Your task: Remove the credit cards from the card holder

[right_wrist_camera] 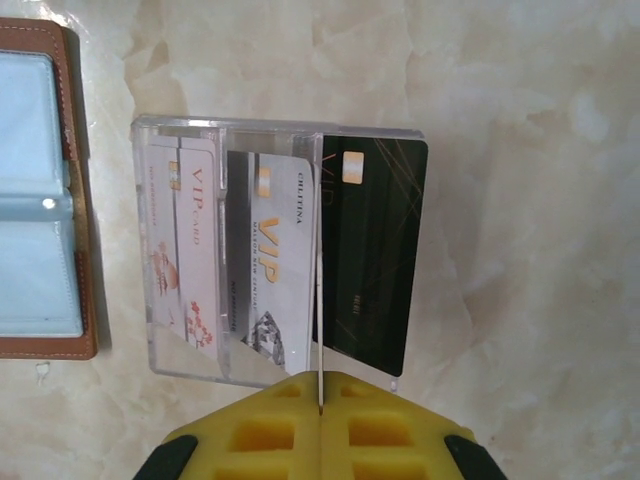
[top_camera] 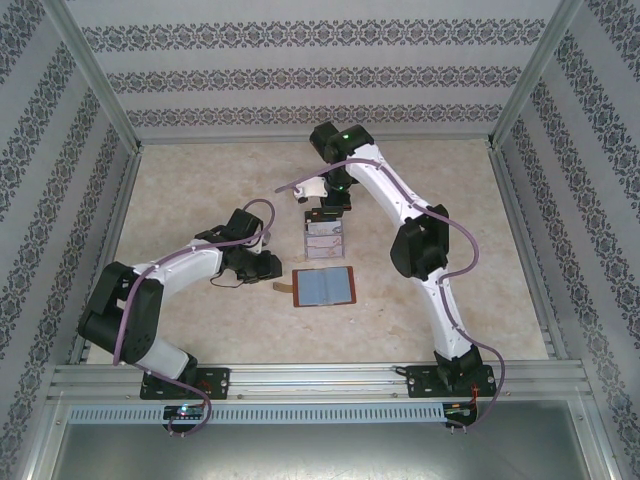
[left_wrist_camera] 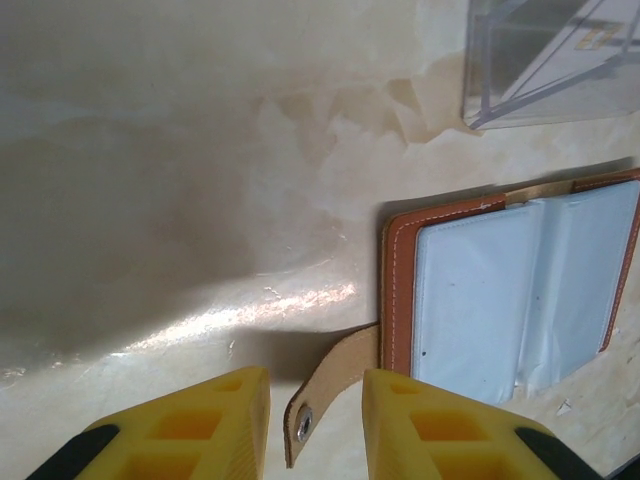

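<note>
The left gripper (left_wrist_camera: pixel 315 378) hovers low over the pale marbled surface (top_camera: pixel 200 180) with its yellow jaws apart. The strap (left_wrist_camera: pixel 340 365) lies in the gap between them, and I cannot tell whether it touches either jaw. That strap belongs to the card holder (top_camera: pixel 323 287), a reddish-brown leather wallet that lies open and flat near the middle of the surface, between the two arms, its pale grey-blue sleeves facing up. From above it is a small brown-rimmed rectangle. The left wrist view adds pale stitching along the leather edge, the glossy creased sleeves and a metal snap (left_wrist_camera: pixel 302 424) at the strap's end. Just beyond the card holder, apart from it, is a clear stand (right_wrist_camera: pixel 180 128) with cards leaning in it. The right wrist view gives their faces, which the top view leaves too small to read. A whitish card (right_wrist_camera: pixel 185 250) with pink-red marks is at the left, a grey and white card (right_wrist_camera: pixel 270 260) lettered VIP is in the middle, and a black card (right_wrist_camera: pixel 370 260) with fine gold lines is at the right, reaching past the stand's side wall. The right gripper (right_wrist_camera: pixel 320 385) hangs over the stand with its jaws pressed together on what looks like a thin card (right_wrist_camera: pixel 319 300) seen edge-on, a pale line running from their seam across the stand between the grey card and the black one.
</note>
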